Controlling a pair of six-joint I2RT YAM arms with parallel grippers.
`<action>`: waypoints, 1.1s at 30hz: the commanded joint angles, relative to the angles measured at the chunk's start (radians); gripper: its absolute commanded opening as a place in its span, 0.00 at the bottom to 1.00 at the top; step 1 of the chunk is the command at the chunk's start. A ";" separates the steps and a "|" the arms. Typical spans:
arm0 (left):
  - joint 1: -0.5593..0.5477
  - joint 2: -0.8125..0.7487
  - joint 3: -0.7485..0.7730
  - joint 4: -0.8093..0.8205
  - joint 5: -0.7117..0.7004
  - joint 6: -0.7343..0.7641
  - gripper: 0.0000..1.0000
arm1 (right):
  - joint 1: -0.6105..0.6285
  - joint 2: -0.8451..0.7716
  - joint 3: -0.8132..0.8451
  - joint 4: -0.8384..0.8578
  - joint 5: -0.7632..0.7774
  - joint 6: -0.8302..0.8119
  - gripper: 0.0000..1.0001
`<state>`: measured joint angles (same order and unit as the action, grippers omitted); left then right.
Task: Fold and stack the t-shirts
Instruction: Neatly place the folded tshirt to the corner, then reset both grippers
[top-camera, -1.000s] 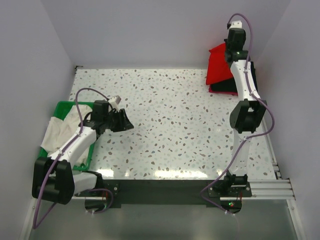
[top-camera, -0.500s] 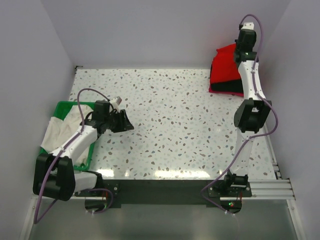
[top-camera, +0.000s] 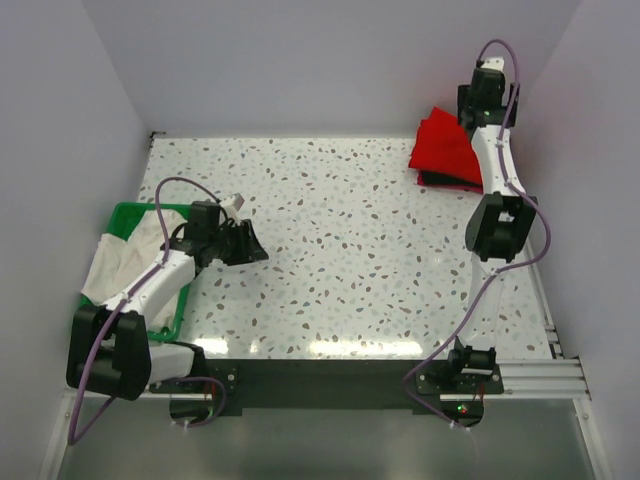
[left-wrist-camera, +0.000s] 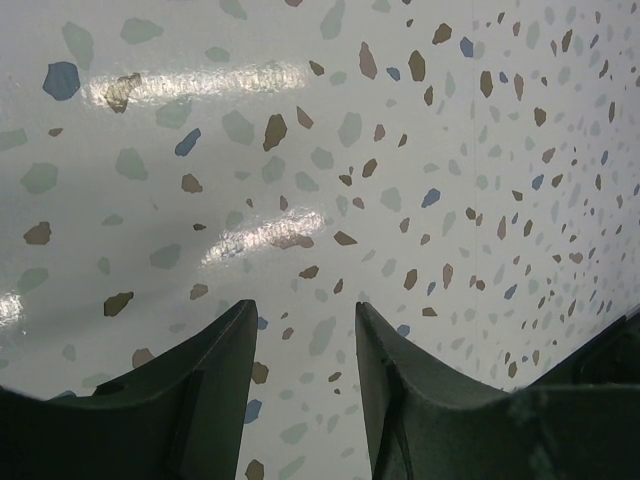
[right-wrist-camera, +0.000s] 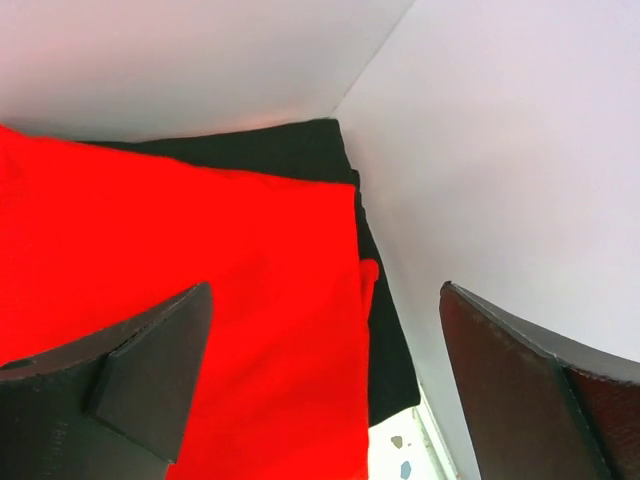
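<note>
A bright red t-shirt (top-camera: 442, 148) lies folded on a stack of black and red folded t-shirts (top-camera: 446, 181) in the far right corner. My right gripper (top-camera: 472, 106) hovers above that stack. In the right wrist view its jaws (right-wrist-camera: 325, 290) stand wide open over the red t-shirt (right-wrist-camera: 180, 250), with nothing between them, and the black t-shirts (right-wrist-camera: 388, 340) show past the red edge. A white t-shirt (top-camera: 122, 262) lies crumpled in the basket at the left. My left gripper (top-camera: 256, 249) rests low over the bare table beside it, open and empty (left-wrist-camera: 303, 305).
The green plastic basket (top-camera: 171, 318) sits at the table's left edge, partly under my left arm. Walls close in the table on the left, back and right; the stack lies tight against the right wall (right-wrist-camera: 520, 150). The speckled table top (top-camera: 350, 240) spreads between the arms.
My right gripper has opened and let go of the red t-shirt, which has settled flatter on the stack. The right arm shifted right, towards the wall. The left arm has stayed still.
</note>
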<state>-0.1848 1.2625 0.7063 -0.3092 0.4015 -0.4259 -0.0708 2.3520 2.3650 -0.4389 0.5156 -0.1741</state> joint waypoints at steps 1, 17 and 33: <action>0.002 -0.003 -0.002 0.021 0.028 0.022 0.49 | -0.007 -0.076 -0.006 0.055 0.035 0.030 0.99; 0.002 -0.058 0.002 0.025 0.030 0.018 0.49 | 0.118 -0.379 -0.380 -0.006 -0.143 0.367 0.99; 0.002 -0.141 0.005 0.010 -0.024 0.024 0.49 | 0.523 -0.917 -1.371 0.246 -0.327 0.585 0.99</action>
<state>-0.1848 1.1534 0.7063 -0.3099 0.4026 -0.4259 0.4412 1.5322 1.0626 -0.2886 0.2680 0.3321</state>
